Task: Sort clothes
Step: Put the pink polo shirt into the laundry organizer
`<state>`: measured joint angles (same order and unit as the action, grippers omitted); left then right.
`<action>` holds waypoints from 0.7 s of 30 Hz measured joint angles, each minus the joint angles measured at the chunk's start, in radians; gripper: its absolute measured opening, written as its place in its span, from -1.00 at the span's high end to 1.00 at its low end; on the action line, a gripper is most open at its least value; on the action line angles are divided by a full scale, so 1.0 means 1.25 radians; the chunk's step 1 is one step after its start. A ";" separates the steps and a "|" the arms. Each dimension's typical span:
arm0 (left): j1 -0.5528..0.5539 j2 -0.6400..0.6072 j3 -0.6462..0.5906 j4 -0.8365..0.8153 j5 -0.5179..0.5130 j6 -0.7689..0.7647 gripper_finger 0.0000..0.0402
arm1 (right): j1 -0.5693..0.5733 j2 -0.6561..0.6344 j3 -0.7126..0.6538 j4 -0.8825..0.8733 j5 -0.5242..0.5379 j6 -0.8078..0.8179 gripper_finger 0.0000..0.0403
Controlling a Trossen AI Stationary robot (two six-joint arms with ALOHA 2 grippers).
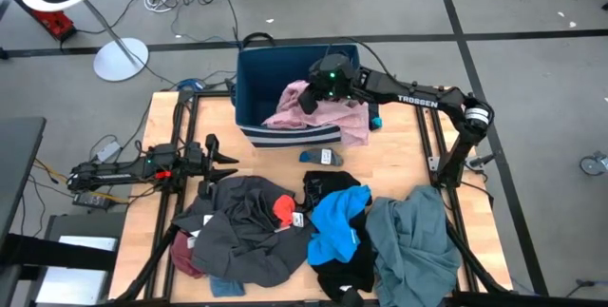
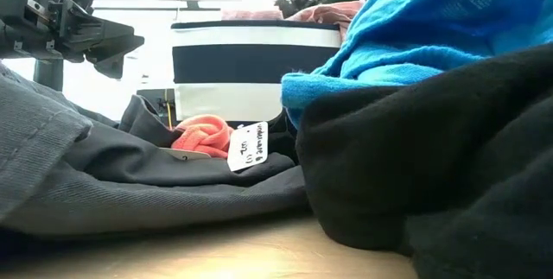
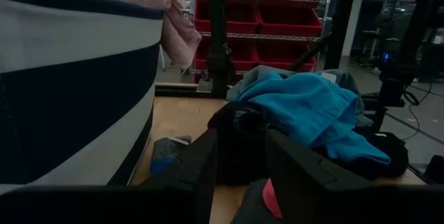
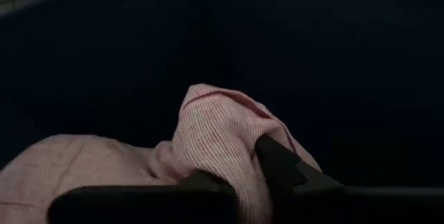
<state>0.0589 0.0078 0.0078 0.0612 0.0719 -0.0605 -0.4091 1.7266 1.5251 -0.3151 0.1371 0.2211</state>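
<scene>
Pink fabric [image 4: 208, 148] is pinched between the fingers of the right pincer [image 1: 309, 98], which hangs over the navy striped bin [image 1: 249, 88] at the table's [image 1: 399, 160] far edge; this dusty pink garment [image 1: 328, 117] drapes over the bin's front rim. Left pincer [image 1: 223, 160] waits with its fingers apart and empty above the table's left side, beside the dark grey garment [image 1: 237, 226]. Nearer the front lie a bright blue garment [image 1: 337, 221], a black one [image 1: 347, 269], a teal-grey one [image 1: 418, 240] and a maroon piece [image 1: 185, 255]. A small red piece [image 1: 283, 211] rests on the dark grey garment.
</scene>
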 joint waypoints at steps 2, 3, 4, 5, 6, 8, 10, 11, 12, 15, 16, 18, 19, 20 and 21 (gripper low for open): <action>0.000 0.000 0.000 0.000 0.000 0.000 0.36 | 0.000 -0.006 0.008 0.002 0.000 -0.003 0.69; 0.000 0.000 0.000 0.000 0.000 0.000 0.36 | 0.000 -0.006 0.015 0.002 0.000 -0.003 0.65; 0.000 0.000 0.000 0.000 0.000 0.000 0.36 | 0.000 -0.006 0.025 -0.002 0.000 -0.004 0.60; 0.000 0.000 0.000 0.000 0.000 0.000 0.36 | 0.000 -0.006 0.037 -0.011 -0.001 -0.004 0.55; 0.000 0.000 0.000 0.000 0.000 0.000 0.36 | 0.000 -0.006 0.050 -0.024 -0.001 -0.004 0.50; 0.000 0.000 0.000 0.000 0.000 0.000 0.36 | 0.003 -0.006 0.080 -0.059 -0.001 -0.007 0.42; 0.000 0.000 0.000 0.000 0.000 0.000 0.36 | 0.007 -0.006 0.107 -0.110 -0.001 -0.023 0.35; 0.000 0.000 0.000 0.000 0.000 0.000 0.36 | 0.008 -0.006 0.123 -0.142 -0.001 -0.034 0.33; 0.000 0.000 0.000 0.000 0.000 0.000 0.36 | 0.008 -0.006 0.140 -0.177 -0.002 -0.043 0.31; 0.000 0.000 0.000 0.000 0.000 0.000 0.36 | 0.011 -0.007 0.187 -0.268 -0.002 -0.053 0.27; 0.000 0.000 0.000 0.000 0.000 0.000 0.36 | 0.012 -0.007 0.200 -0.300 -0.002 -0.053 0.27; 0.000 0.000 0.000 0.000 0.000 0.000 0.36 | 0.018 -0.007 0.229 -0.359 -0.002 -0.053 0.26; 0.000 0.000 0.000 0.000 0.000 0.000 0.36 | 0.022 -0.007 0.244 -0.386 -0.002 -0.053 0.26; 0.000 0.000 0.000 0.000 0.000 0.000 0.36 | 0.028 -0.009 0.257 -0.410 -0.002 -0.053 0.26; 0.000 0.000 0.000 0.000 0.000 0.000 0.36 | 0.036 -0.013 0.267 -0.437 -0.003 -0.053 0.27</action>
<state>0.0589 0.0082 0.0078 0.0609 0.0719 -0.0605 -0.3643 1.7110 1.8589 -0.8613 0.1337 0.1543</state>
